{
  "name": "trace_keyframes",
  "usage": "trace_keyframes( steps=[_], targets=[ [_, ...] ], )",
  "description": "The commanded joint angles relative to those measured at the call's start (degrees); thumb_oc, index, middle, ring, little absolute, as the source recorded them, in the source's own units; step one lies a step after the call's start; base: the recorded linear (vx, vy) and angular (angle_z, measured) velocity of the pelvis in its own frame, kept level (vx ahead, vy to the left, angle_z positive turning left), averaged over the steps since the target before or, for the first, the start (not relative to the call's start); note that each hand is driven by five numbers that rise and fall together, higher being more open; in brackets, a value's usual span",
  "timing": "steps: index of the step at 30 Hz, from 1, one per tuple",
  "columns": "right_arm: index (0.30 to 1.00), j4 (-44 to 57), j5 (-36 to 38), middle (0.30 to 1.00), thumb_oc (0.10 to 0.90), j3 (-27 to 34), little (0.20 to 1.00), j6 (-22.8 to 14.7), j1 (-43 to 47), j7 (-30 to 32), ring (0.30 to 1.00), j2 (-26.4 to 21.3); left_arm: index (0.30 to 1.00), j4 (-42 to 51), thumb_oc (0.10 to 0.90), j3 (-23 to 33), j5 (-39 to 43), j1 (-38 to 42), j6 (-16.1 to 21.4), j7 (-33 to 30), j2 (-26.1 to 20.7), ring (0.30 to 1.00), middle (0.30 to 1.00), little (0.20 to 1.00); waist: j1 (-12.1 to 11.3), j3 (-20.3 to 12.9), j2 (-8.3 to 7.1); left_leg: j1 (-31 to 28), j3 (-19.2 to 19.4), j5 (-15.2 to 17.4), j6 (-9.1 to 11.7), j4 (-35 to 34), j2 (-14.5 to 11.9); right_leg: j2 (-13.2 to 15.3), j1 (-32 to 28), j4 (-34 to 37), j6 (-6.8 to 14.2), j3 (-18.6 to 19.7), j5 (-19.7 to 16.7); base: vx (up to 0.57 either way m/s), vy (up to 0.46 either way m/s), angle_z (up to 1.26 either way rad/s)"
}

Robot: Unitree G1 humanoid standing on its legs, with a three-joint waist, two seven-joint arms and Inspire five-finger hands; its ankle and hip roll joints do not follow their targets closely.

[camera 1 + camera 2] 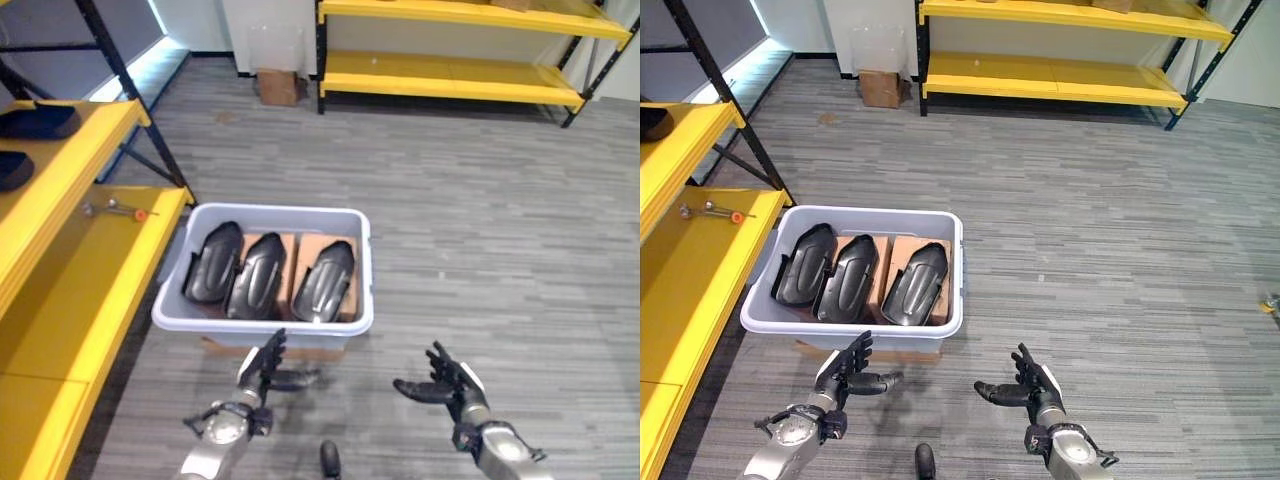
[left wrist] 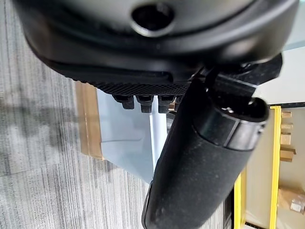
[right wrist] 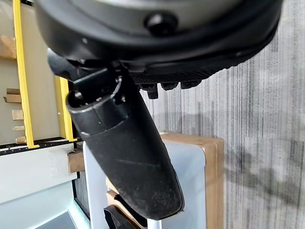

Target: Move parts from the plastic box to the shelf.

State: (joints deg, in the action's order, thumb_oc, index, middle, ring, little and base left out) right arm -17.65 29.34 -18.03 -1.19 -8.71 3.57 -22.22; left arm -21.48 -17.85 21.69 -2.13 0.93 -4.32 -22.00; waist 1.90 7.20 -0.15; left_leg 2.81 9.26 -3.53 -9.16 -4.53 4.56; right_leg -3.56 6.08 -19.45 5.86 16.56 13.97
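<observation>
Progress: three dark moulded parts lie side by side in the plastic box (image 1: 262,322), namely the left part (image 1: 213,262), the middle part (image 1: 256,274) and the right part (image 1: 324,280). All rest on brown cardboard inside the box, and none is lifted. The box itself sits on a low cardboard base (image 1: 275,350) on the grey floor. The yellow shelf (image 1: 75,290) stands just beside the box on the robot's left. Its lower level carries a small hand tool (image 1: 118,209); its upper levels hold two dark items (image 1: 38,121) (possibly parts of the same kind, cannot tell from here). Judgement: the transfer is at best at an early stage, with three parts left to move.

Hands: the left hand (image 1: 266,367) hangs near the box's front wall, fingers straight and spread, holding nothing. The right hand (image 1: 1025,388) is level with it, further right and clear of the box, over bare floor, fingers likewise loosely extended and empty.

Parts relative to fingers: all three lie beyond and above the fingertips in the head views, behind the front wall of the box. The left fingers (image 1: 272,348) point toward the wall below the middle part, but contact with the wall cannot be confirmed. The right part is nearest the right hand, though well apart from it.
</observation>
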Motion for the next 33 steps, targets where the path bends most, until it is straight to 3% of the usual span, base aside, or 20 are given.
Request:
trace_keyframes(
  steps=[1,3,4,15,20,21,25,28,29,32,33],
  targets=[
    [1.000,5.1,-0.1,1.000,0.900,1.3,1.000,-4.5,3.1,0.1,1.000,0.0,1.000,3.4,0.900,1.3,-0.3,2.3,4.6,-0.2,-0.8,1.000,1.000,1.000,0.2,-2.2,-0.87,-1.5,-0.9,0.8,6.5,-0.5,-0.7,-1.5,-0.2,14.7,-0.3,-5.6,-17.8,0.05,-0.041,-0.05],
    [1.000,5.1,-0.1,1.000,0.900,1.4,1.000,-4.5,3.0,0.0,1.000,-0.1,1.000,3.6,0.900,1.3,-0.3,2.1,4.5,0.2,-0.7,1.000,1.000,1.000,0.5,-1.8,-0.97,-2.3,-1.3,0.5,6.6,-0.5,-0.8,-1.3,-1.0,14.2,-0.2,-5.2,-17.6,0.05,-0.040,0.00],
    [1.000,5.2,0.8,1.000,0.900,1.5,1.000,-4.9,2.6,0.1,1.000,-0.1,1.000,3.2,0.900,0.8,-0.8,1.8,4.5,0.5,-0.2,1.000,1.000,1.000,0.7,-2.2,-1.47,-2.6,-1.7,0.6,6.6,-0.5,-0.4,-2.3,-2.4,15.7,-1.1,-3.1,-18.1,0.04,-0.044,0.19],
    [1.000,5.7,2.1,1.000,0.900,2.8,1.000,-5.3,1.5,0.5,1.000,-0.8,1.000,2.9,0.900,0.3,-1.0,1.5,4.1,0.8,0.5,1.000,1.000,1.000,0.7,-2.8,-1.64,-3.5,-3.1,0.9,7.1,0.0,-0.2,-2.3,-5.2,18.8,-2.5,-3.3,-18.6,0.02,-0.074,0.10],
    [1.000,5.8,3.0,1.000,0.900,3.8,1.000,-5.8,0.8,0.5,1.000,-1.5,1.000,2.7,0.900,-0.2,-1.0,2.4,4.5,1.2,0.8,1.000,1.000,1.000,1.5,-1.0,-2.59,1.0,-3.8,3.1,8.5,10.1,-0.4,-1.7,-4.9,17.6,-3.5,-3.9,-18.3,-0.04,-0.088,0.31],
    [1.000,5.7,3.3,1.000,0.900,3.9,1.000,-5.8,0.8,0.4,1.000,-2.0,1.000,2.9,0.900,-0.3,-0.8,2.4,4.6,1.2,0.9,1.000,1.000,1.000,1.5,0.1,-2.81,3.8,-3.9,2.4,9.3,16.5,-0.4,-1.4,-4.7,15.9,-4.2,-4.5,-17.7,-0.05,-0.073,0.43],
    [1.000,6.0,2.8,1.000,0.900,4.1,1.000,-5.9,0.8,0.2,1.000,-2.7,1.000,3.3,0.900,-0.3,-0.6,2.2,4.7,1.1,1.0,1.000,1.000,1.000,1.2,1.1,-2.84,7.4,-6.0,0.8,9.8,23.3,-0.6,-1.5,-4.3,13.6,-5.1,-4.0,-16.4,-0.03,-0.016,0.16],
    [1.000,5.7,3.1,1.000,0.900,4.8,1.000,-6.4,0.3,1.0,1.000,-2.4,1.000,3.1,0.900,-0.7,-0.7,2.4,4.7,0.8,1.2,1.000,1.000,1.000,1.3,0.6,-3.56,8.4,-5.5,0.3,9.2,16.4,-5.9,0.7,-4.6,13.4,-4.4,-4.4,-15.4,0.07,0.102,-0.07],
    [1.000,5.7,3.0,1.000,0.900,5.1,1.000,-6.7,0.1,1.5,1.000,-2.4,1.000,2.6,0.900,-1.1,-0.9,2.7,4.8,0.5,1.3,1.000,1.000,1.000,1.2,0.5,-3.39,9.0,-6.2,-2.7,9.9,12.4,-8.3,1.2,-4.6,13.1,-4.4,-4.7,-14.8,0.11,0.139,-0.03],
    [1.000,4.8,3.1,1.000,0.900,5.1,1.000,-7.0,0.4,2.5,1.000,-2.5,1.000,2.1,0.900,-1.4,-1.1,2.9,5.0,-0.3,1.5,1.000,1.000,1.000,1.0,0.3,-2.30,8.0,-9.7,-9.2,12.5,0.3,-13.1,2.2,-5.8,12.3,-4.2,-3.0,-12.2,0.18,0.249,0.11],
    [1.000,4.8,2.9,1.000,0.900,4.6,1.000,-6.2,0.7,1.9,1.000,-2.6,1.000,2.3,0.900,-0.8,-0.4,2.2,5.0,-0.4,1.6,1.000,1.000,1.000,1.0,-0.8,-0.87,5.5,-10.4,-8.1,13.1,-0.5,-13.5,2.2,-6.4,12.4,-3.8,-1.2,-11.4,0.20,0.264,-0.10]
  ],
)
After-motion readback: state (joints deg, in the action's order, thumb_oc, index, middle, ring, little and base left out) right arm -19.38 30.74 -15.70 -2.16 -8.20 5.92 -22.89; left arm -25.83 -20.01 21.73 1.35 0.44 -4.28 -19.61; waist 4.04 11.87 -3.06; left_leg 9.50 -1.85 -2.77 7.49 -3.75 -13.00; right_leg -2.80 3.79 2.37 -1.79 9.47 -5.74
